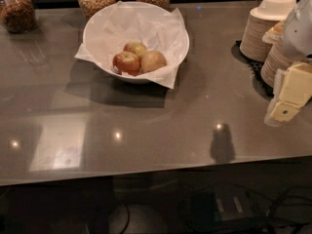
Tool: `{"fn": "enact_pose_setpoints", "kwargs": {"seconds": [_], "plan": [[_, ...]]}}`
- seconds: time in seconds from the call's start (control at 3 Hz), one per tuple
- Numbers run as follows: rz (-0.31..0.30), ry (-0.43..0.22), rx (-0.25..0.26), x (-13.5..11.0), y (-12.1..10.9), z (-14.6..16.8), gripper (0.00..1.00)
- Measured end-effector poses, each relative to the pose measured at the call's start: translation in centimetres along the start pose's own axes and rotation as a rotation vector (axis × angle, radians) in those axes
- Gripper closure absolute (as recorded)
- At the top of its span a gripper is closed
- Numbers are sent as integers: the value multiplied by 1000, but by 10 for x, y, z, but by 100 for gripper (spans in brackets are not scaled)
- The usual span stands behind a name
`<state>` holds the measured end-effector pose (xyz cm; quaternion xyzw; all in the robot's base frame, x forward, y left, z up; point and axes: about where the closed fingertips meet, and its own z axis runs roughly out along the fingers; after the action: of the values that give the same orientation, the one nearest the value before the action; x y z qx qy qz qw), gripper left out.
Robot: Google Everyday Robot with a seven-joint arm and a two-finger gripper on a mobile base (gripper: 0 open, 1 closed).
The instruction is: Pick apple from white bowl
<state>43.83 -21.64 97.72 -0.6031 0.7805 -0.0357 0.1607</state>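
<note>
The white bowl (100, 26) with crumpled white paper lining stands at the back middle of the grey counter. Three apples lie in it. The dull tan-pinkish apple (153, 61) is on the right, touching the bright red apple (126, 63) to its left; the yellow apple with a red blush (136, 48) lies behind them. My gripper (287, 99) hangs at the right edge of the view, above the counter, far right of the bowl and nothing shows in it. Its pale yellow fingers (283, 111) point down and left.
Stacks of beige paper bowls (265, 26) stand on a black mat at the back right, close behind my gripper. Three glass jars of grain (17, 9) line the back edge. The counter's front edge (146, 172) runs across the lower view.
</note>
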Motion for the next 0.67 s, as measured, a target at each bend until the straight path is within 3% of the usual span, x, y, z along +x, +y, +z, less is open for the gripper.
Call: {"fn": "enact_pose_setpoints", "kwargs": {"seconds": [0.33,0.67], "plan": [[0,0,0,0,0,0,0],[35,-93,29,-26,-21,6,0]]}}
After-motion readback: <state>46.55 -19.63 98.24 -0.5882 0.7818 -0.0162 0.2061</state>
